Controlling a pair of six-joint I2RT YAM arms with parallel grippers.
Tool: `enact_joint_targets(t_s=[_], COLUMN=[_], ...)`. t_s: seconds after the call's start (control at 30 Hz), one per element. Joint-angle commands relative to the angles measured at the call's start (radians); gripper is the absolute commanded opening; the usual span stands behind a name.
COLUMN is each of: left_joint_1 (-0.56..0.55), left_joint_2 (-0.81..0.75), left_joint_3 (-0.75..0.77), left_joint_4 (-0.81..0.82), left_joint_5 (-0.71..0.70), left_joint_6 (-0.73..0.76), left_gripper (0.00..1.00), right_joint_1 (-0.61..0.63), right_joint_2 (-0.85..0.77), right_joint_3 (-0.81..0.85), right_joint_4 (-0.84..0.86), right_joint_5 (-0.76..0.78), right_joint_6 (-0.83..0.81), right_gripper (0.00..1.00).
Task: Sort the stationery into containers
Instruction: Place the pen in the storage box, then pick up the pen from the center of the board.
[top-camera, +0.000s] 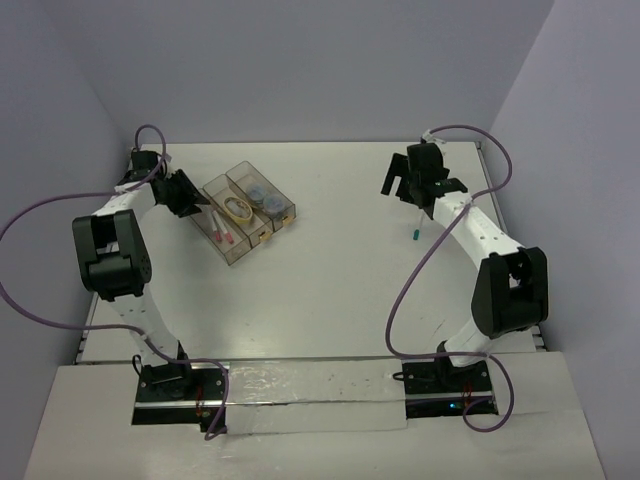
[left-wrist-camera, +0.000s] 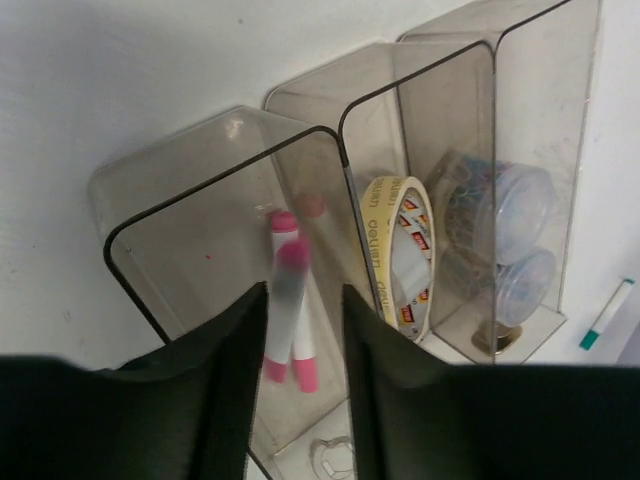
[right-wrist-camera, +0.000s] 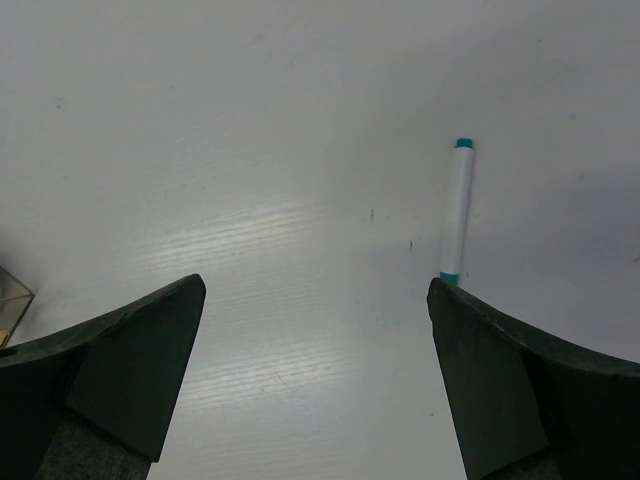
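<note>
The three joined clear containers (top-camera: 243, 243) lie at the back left. My left gripper (top-camera: 197, 206) hangs open over the end of the left bin (left-wrist-camera: 180, 215). A blurred pink-tipped pen (left-wrist-camera: 283, 300) sits loose between its jaws, beside a second pink-tipped pen (left-wrist-camera: 301, 345) lying in that bin. The middle bin holds a tape roll (left-wrist-camera: 405, 255). The right bin holds bluish-grey round pieces (left-wrist-camera: 510, 215). My right gripper (top-camera: 398, 188) is wide open and empty above the table. A green-tipped white pen (right-wrist-camera: 457, 210) lies just off its right finger and also shows in the top view (top-camera: 413, 234).
A small clear ring (left-wrist-camera: 330, 458) is part of the left bin's front end. The enclosure's side walls stand close to both arms. Purple cables loop from each arm.
</note>
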Motion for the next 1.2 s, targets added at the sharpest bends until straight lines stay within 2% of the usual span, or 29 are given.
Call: enact_joint_targets(t_s=[0.0,0.03,0.1,0.13,0.17,0.4,0.6,0.77,0.87,0.9,0.93,0.97,1.17], left_joint_1=[-0.006,-0.006,-0.006,-0.005,-0.003,-0.003,-0.003,-0.002,-0.002,-0.003,-0.002,0.0,-0.002], left_joint_2=[0.016,0.018,0.007,-0.001,-0.016,-0.067,-0.091,-0.095,-0.097,-0.097,-0.1,-0.1,-0.103], left_joint_3=[0.006,0.013,0.018,0.019,0.021,0.071,0.083,0.107,0.119,0.123,0.13,0.136,0.216], left_joint_4=[0.026,0.011,0.006,0.007,0.012,-0.001,0.002,-0.014,-0.022,-0.022,-0.025,-0.028,-0.055], left_joint_5=[-0.007,-0.022,-0.038,-0.04,-0.048,-0.025,0.016,0.007,-0.007,-0.007,-0.006,-0.005,0.07], left_joint_6=[-0.002,0.003,0.005,0.004,0.0,0.038,0.054,0.066,0.074,0.074,0.08,0.082,0.093], left_gripper=[0.53,0.64,0.75,0.77,0.83,0.84,0.84,0.84,0.84,0.84,0.84,0.84,0.83], right_joint_1=[-0.034,-0.05,-0.084,-0.088,-0.101,-0.164,-0.179,-0.178,-0.178,-0.178,-0.177,-0.176,-0.161], right_joint_2=[0.025,0.047,0.079,0.096,0.155,0.349,0.485,0.559,0.561,0.561,0.55,0.544,0.389], right_joint_3=[0.021,0.024,0.044,0.051,0.078,0.217,0.295,0.342,0.335,0.327,0.312,0.306,0.253], right_joint_4=[-0.042,-0.053,-0.082,-0.104,-0.146,-0.278,-0.32,-0.367,-0.381,-0.381,-0.379,-0.376,-0.268], right_joint_5=[0.082,0.081,0.083,0.09,0.107,0.114,0.075,0.081,0.081,0.081,0.075,0.072,-0.023], right_joint_6=[0.046,0.056,0.067,0.069,0.073,0.073,0.047,0.018,0.002,0.002,-0.003,-0.01,-0.077], right_gripper=[1.0,1.0,1.0,1.0,1.0,0.99,0.88,0.62,0.28,0.27,0.08,0.0,0.0])
